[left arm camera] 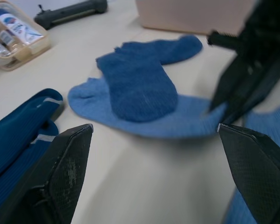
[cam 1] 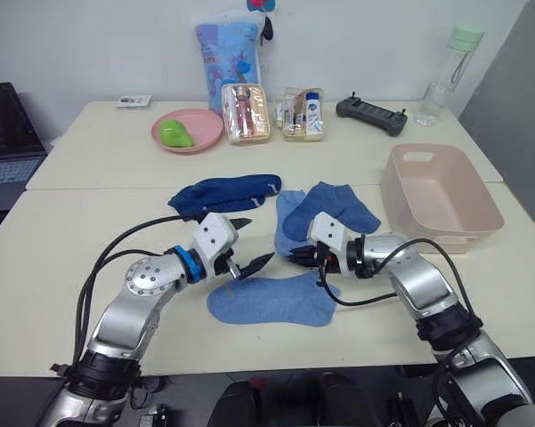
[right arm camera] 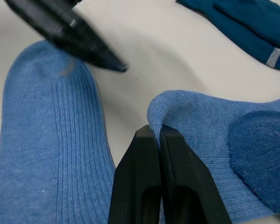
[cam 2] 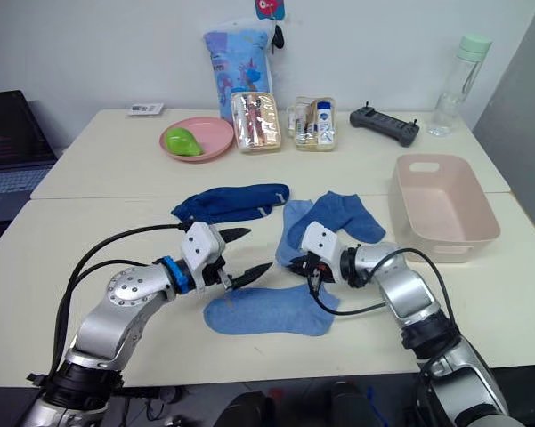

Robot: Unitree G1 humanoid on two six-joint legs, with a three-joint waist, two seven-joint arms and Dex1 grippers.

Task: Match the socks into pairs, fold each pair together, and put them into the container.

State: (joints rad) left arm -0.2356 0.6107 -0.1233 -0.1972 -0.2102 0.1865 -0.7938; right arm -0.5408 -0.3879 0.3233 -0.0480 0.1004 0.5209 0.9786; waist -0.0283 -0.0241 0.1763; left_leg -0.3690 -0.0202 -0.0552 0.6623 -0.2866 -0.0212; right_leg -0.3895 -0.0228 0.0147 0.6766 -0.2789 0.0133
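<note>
While the left gripper [cam 1: 247, 243] hovers with jaws wide and empty, the light sock's [right arm camera: 195, 116] edge is pinched by the right gripper [right arm camera: 156, 133], seemingly for pairing with the flat sock [cam 1: 271, 301]; the container [cam 1: 441, 197] is left empty nearby.

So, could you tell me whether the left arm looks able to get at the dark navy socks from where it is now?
Probably yes: the open left gripper hovers just in front of the dark navy socks, with only bare table between them.

I can't read any text, label or number here; the printing on the far toiletry pouches [cam 1: 302, 113] is too small.
</note>
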